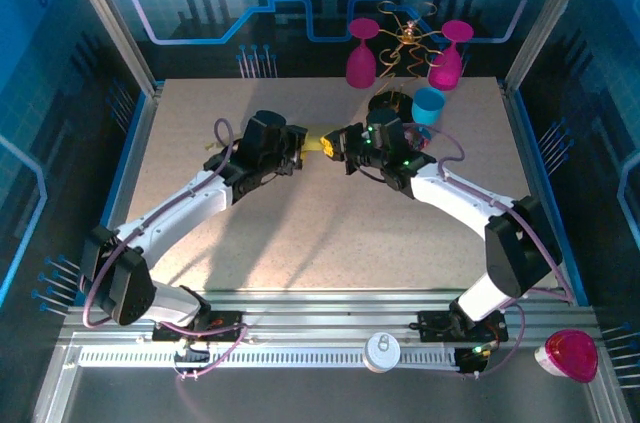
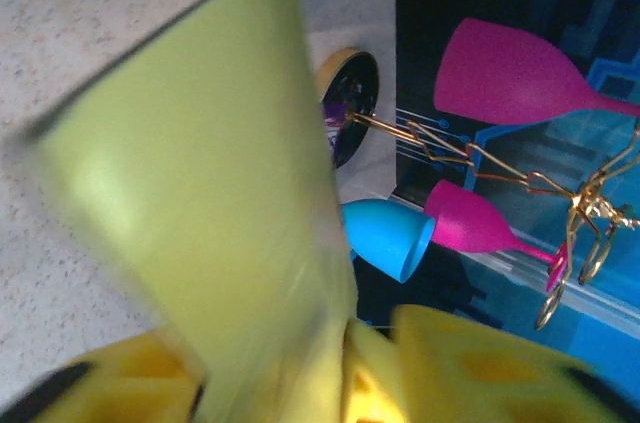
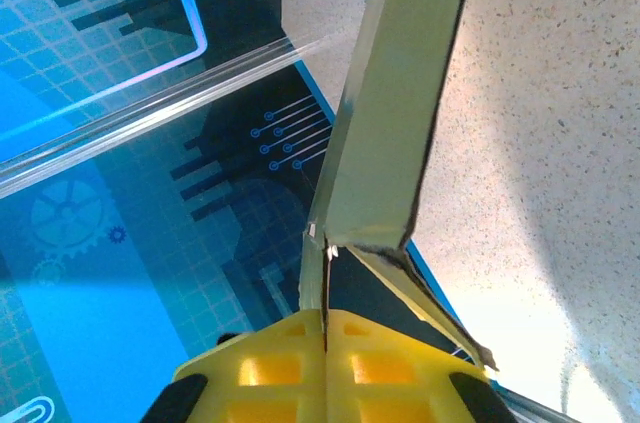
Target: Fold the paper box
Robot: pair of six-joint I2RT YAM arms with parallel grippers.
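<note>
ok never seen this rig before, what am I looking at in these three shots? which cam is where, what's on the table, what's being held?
Two robot arms are bolted at the near edge of a speckled table. The overhead picture comes from a fixed camera above and behind them; the other two come from cameras on each wrist.

In the overhead view, the left gripper and right gripper meet mid-table on a yellow paper box. Each wrist view shows that arm's yellow jaws closed on a pale cardboard panel.

At the back stand a blue cup, two pink goblets, a gold wire ornament and a dark round object. A pink item lies on the front rail.
</note>
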